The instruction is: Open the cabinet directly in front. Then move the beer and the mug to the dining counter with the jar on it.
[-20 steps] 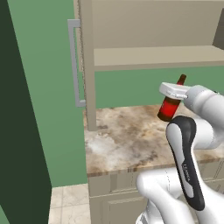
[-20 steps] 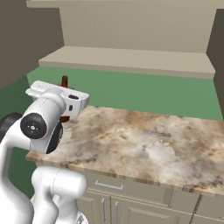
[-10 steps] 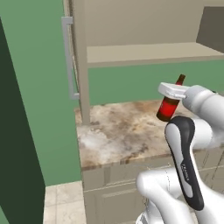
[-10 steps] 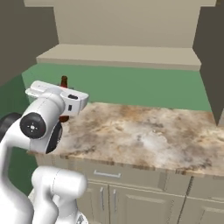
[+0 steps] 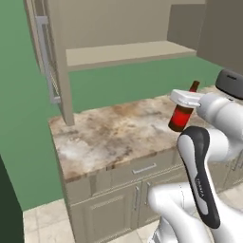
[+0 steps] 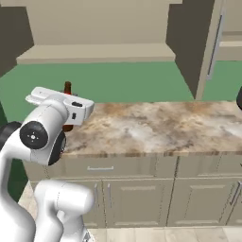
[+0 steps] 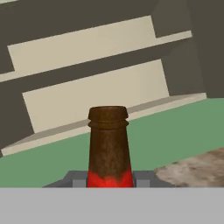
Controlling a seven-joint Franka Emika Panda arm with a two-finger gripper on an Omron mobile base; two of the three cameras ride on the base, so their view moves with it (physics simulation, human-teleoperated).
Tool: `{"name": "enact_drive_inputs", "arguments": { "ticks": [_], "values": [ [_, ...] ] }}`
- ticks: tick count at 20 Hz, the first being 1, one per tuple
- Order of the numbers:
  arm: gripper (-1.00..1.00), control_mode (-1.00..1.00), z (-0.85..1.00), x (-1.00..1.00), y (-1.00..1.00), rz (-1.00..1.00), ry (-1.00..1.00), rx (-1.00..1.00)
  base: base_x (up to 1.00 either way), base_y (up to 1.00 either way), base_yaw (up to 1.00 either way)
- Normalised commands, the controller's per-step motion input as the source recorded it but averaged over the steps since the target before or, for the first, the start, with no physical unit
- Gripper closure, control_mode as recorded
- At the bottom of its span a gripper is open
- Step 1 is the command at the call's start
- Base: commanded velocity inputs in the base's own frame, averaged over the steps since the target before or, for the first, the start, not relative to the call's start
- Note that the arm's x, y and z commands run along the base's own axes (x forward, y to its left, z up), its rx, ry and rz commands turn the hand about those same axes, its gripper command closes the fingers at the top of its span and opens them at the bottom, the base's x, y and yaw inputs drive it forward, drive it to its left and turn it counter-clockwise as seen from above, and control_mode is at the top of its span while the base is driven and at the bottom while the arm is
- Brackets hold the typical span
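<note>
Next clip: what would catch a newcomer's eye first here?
The beer, held upright in the gripper with its jaws closed on the neck, hangs over the marble worktop in the left base view. Behind it the cabinet stands open, its beige shelf showing above the green wall.

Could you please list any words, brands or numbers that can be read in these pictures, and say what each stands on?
None can be read.
Beer red label: plain colour, no lettering visible.
Robot forearm: small pale marks on the dark strip, too small and blurred to read.
</note>
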Motion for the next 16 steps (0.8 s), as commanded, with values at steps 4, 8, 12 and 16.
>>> {"name": "enact_drive_inputs", "arguments": {
  "ticks": [4, 8, 12, 16],
  "values": [
    [1.00, 1.00, 0.00, 0.00, 0.00, 0.00, 0.00, 0.00, -0.35, -0.18, -0.50],
    [1.00, 1.00, 0.00, 0.00, 0.00, 0.00, 0.00, 0.00, -0.25, -0.17, -0.52],
    [1.00, 1.00, 0.00, 0.00, 0.00, 0.00, 0.00, 0.00, -0.18, -0.10, -0.53],
    [1.00, 1.00, 0.00, 0.00, 0.00, 0.00, 0.00, 0.00, -0.15, -0.03, -0.52]
  ]
}}
